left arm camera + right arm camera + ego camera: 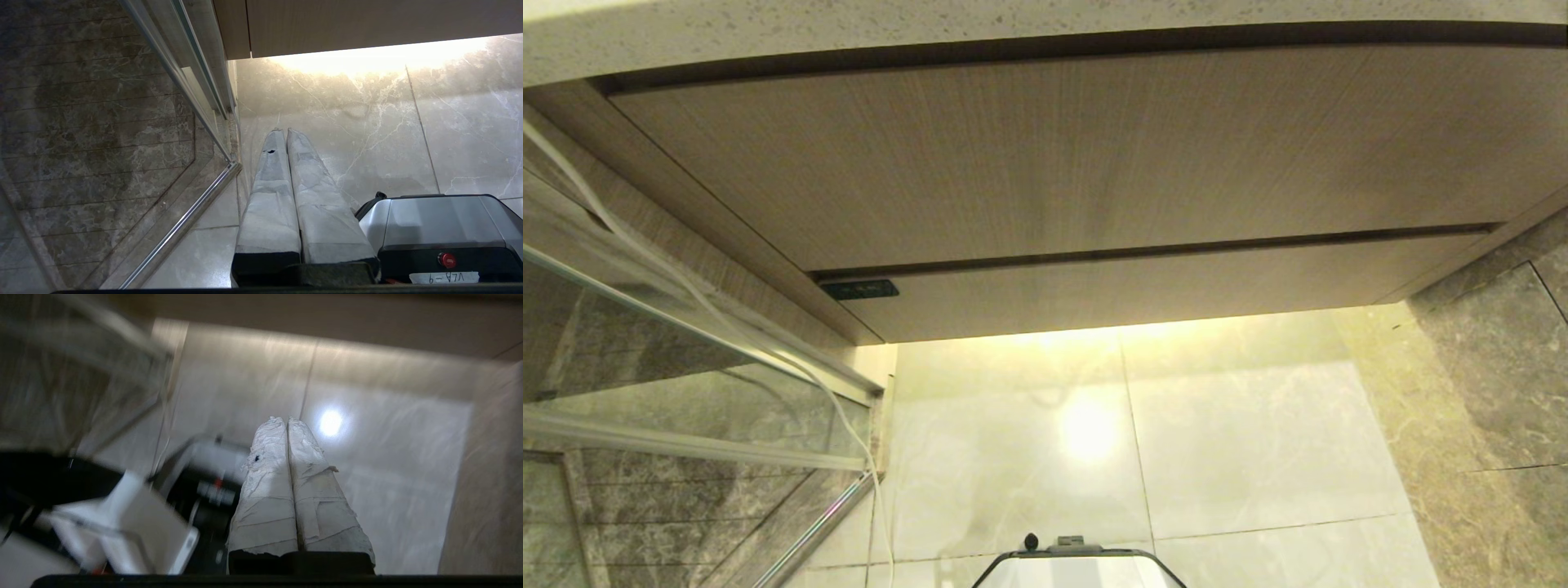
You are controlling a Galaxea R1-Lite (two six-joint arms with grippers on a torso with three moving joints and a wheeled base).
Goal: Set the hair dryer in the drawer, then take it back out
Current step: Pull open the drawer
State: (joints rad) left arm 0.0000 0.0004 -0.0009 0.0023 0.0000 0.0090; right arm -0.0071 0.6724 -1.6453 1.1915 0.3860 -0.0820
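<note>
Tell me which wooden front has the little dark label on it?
The narrow lower front, the drawer, has the dark label at its left end. The much taller panel above it is plain wood with no label.

Floor (1241, 441): pale glossy marble tiles w/ thin grout lines, bright light glare near centre, lit strip along far edge under the cabinet. Darker grey-brown marble at right. Robot base (1078, 563) sits on near tiles, centre. Thin white cord (849, 425) hangs down at left by glass panel (686, 392), reaching toward floor.
</note>
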